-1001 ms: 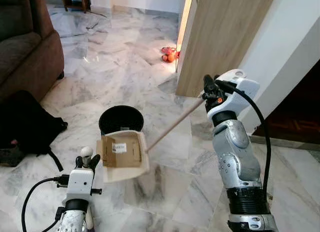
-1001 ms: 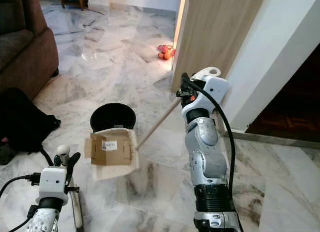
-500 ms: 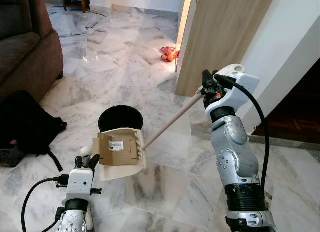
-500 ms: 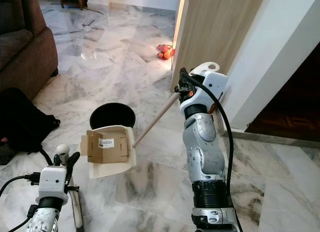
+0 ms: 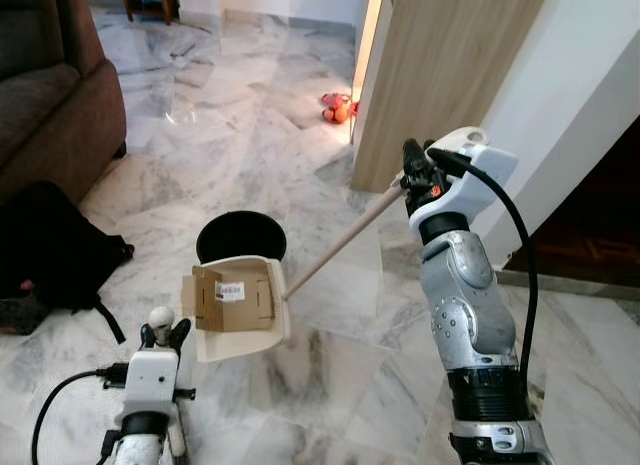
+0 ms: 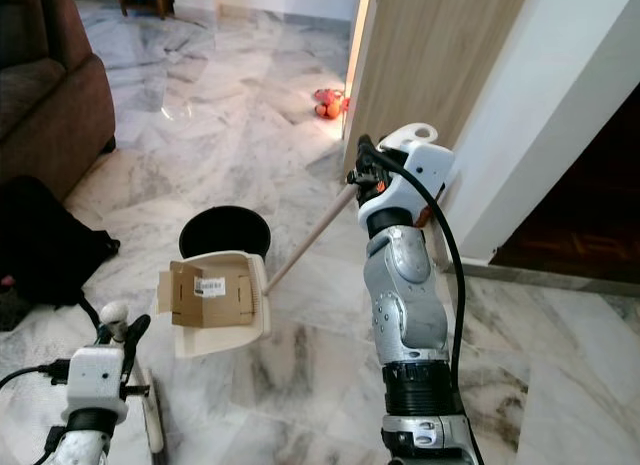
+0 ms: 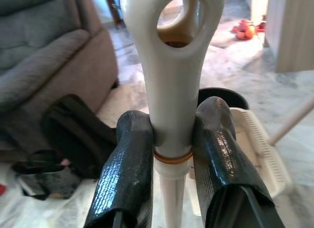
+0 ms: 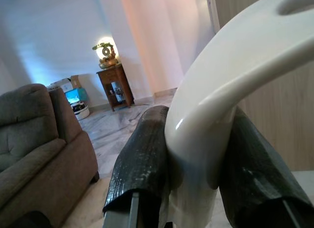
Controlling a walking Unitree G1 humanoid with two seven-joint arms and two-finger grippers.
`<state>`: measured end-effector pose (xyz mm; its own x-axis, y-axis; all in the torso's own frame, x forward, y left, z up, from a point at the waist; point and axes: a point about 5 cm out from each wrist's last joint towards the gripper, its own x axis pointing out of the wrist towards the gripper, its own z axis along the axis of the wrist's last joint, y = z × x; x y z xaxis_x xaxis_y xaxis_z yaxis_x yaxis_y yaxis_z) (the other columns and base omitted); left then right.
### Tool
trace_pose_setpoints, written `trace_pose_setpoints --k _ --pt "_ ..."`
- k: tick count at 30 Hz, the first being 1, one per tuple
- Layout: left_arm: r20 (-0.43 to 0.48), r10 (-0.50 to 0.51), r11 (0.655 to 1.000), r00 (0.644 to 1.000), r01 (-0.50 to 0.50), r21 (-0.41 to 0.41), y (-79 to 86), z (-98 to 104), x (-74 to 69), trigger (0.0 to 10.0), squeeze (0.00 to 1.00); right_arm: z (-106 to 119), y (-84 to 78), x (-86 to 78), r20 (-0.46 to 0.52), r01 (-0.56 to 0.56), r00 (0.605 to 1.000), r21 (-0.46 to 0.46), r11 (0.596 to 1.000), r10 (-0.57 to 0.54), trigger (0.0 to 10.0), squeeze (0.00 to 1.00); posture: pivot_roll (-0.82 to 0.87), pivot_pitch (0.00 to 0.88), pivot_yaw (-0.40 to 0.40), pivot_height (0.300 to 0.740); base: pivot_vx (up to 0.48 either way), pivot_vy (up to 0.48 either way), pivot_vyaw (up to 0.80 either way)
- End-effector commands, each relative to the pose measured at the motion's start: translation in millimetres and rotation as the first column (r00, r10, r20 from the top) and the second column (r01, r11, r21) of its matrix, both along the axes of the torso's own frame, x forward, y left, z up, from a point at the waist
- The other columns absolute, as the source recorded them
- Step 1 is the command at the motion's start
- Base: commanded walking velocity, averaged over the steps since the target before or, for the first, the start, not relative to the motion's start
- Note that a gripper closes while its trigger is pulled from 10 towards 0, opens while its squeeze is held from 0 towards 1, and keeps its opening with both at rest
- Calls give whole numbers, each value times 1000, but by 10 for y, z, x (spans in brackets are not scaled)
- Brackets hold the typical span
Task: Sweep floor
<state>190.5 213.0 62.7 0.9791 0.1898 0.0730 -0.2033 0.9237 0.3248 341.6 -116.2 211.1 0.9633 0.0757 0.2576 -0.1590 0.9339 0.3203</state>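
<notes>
Dustpan (image 5: 240,310) cream, held off the marble floor (image 5: 330,375), its front edge just over the near rim of the black bin (image 5: 241,237). An open brown cardboard (image 5: 232,298) box with a white label lies in the pan. The pan's long pale handle (image 5: 340,243) slants up to the right hand (image 5: 412,175), raised about level with the wooden door panel (image 5: 440,75). In the right wrist view both black fingers (image 8: 140,162) press against the white curved grip (image 8: 221,105) of the handle; hand closed on it.

Left hand (image 5: 160,330) low in the foreground, near the pan's left side. Left wrist view: the two fingers (image 7: 125,174) clamp a white broom handle (image 7: 171,90) just below its hanging loop, an orange ring at the pinch point. Handle upright.

Surroundings: brown sofa (image 5: 50,95) far left; black bag (image 5: 55,250) on the floor beside it. Small orange-red objects (image 5: 338,109) on the floor near the door edge, too small to identify. White wall (image 5: 590,105) to the right, dark opening (image 5: 600,225) beyond it.
</notes>
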Motion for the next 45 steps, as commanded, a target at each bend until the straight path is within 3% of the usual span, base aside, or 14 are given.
trace_pose_setpoints --k 1,45 --pt "66 36 998 997 -39 45 65 152 -6 10000 0 204 -1 0 87 0 996 39 999 -3 10000 0 160 86 -96 740 0 0 0" --pt "73 50 996 996 -55 70 75 179 98 10000 0 158 78 -9 82 -43 996 12 999 42 10000 0 166 68 -95 740 0 0 0"
